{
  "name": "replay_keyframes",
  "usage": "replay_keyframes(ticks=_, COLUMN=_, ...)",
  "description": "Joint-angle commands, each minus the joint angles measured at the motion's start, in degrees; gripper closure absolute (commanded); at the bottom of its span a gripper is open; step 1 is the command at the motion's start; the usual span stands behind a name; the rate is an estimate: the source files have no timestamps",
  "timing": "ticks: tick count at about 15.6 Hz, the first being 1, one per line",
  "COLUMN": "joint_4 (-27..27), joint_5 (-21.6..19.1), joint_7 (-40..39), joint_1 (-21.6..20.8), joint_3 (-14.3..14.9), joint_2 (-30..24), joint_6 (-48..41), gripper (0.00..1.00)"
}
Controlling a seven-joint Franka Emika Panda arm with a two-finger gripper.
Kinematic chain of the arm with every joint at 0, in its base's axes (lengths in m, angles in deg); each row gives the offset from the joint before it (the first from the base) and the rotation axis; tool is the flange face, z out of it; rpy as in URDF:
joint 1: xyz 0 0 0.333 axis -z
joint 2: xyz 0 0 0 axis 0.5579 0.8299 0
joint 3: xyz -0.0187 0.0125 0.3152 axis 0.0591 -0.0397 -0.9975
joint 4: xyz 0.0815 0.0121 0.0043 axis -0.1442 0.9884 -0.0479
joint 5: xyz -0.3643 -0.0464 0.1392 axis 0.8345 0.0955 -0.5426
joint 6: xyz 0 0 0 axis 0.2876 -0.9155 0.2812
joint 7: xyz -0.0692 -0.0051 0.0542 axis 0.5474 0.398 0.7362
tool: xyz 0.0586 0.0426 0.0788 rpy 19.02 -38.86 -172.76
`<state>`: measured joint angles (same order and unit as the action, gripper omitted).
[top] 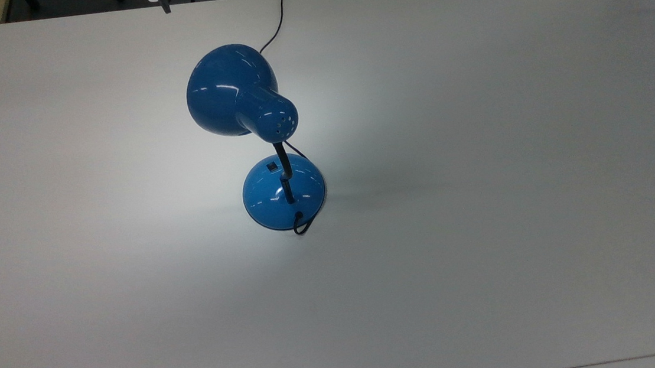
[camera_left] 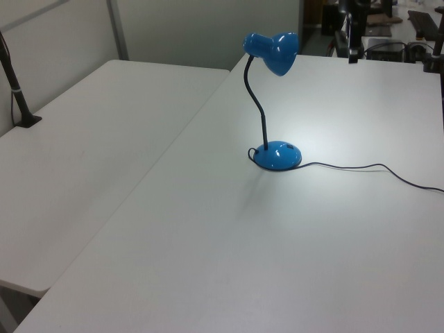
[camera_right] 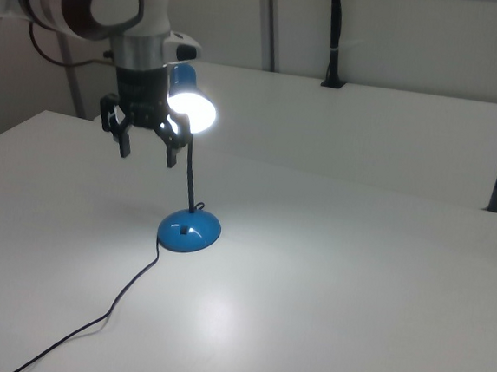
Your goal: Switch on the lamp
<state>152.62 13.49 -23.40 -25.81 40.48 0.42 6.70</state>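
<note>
I see the lamp (top: 253, 143) standing on the white surface (top: 482, 194), a little toward the top view's left of the middle, and it is lit. In the right view its bulb glows bright white inside the shade (camera_right: 189, 102), and a pale pool of light lies on the surface around and in front of the base (camera_right: 190, 231). The shade sits high on the black gooseneck (camera_left: 260, 111), which rises from the round blue base (camera_left: 277, 155) and curves over at the top. In the top view the shade (top: 233, 91) tilts toward the far left of the base (top: 284, 192), and the small black switch (top: 272, 167) shows on the dome's far side. The black cord (camera_left: 368, 168) leaves the base and trails across the surface to the left view's right edge.

My hand (camera_right: 144, 144) hangs in the air in the right view, up at shade height and just on the right view's left of the glowing shade, well above the surface. Its two fingers (camera_right: 125, 140) point downward and are spread wide, with nothing between them. It touches neither the lamp nor the cord.
</note>
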Motion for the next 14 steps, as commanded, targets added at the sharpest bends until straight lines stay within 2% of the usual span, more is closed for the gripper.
replay_keyframes(ticks=1, joint_4=-5.38, joint_5=0.08, joint_7=3.8, joint_1=-0.88, joint_3=0.31, joint_2=0.75, joint_6=-0.71, gripper=0.0)
replay_keyframes(ticks=5, joint_4=-5.12, joint_5=0.25, joint_7=10.82, joint_1=-1.67, joint_3=0.31, joint_2=1.28, joint_6=3.06, gripper=0.0)
replay_keyframes(ticks=14, joint_4=-5.48, joint_5=0.69, joint_7=11.63, joint_1=-2.47, joint_3=1.1, joint_2=1.55, joint_6=3.78, gripper=0.0)
